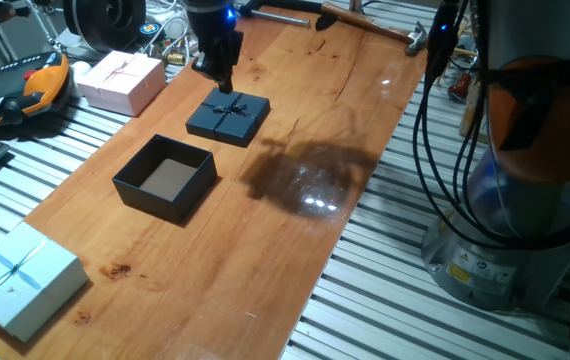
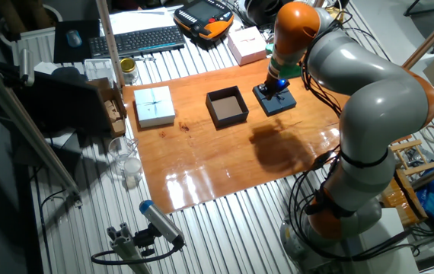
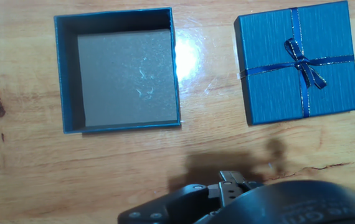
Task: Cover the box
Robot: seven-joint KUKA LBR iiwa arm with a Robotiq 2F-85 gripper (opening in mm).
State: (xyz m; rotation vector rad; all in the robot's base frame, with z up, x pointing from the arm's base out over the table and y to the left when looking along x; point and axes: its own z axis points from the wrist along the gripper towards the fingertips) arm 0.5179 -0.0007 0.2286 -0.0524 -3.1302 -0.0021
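We see a smooth, shiny wooden counter (image 1: 295, 200). The box (image 1: 166, 178) sits open on it, square, dark card, with a brown floor, a little way off from our gripper (image 1: 220, 72). The flat lid (image 1: 228, 116) with its ribbon bow lies well below our gripper and off to one side. Our gripper is shut. We think grabbing the lid comes next.

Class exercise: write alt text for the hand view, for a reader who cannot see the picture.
Looking straight down on a wooden table, an open square box with dark walls and a bare brownish floor sits left of its flat lid, which is tied with a ribbon bow; the two are apart. Part of the dark hand fills the bottom edge.
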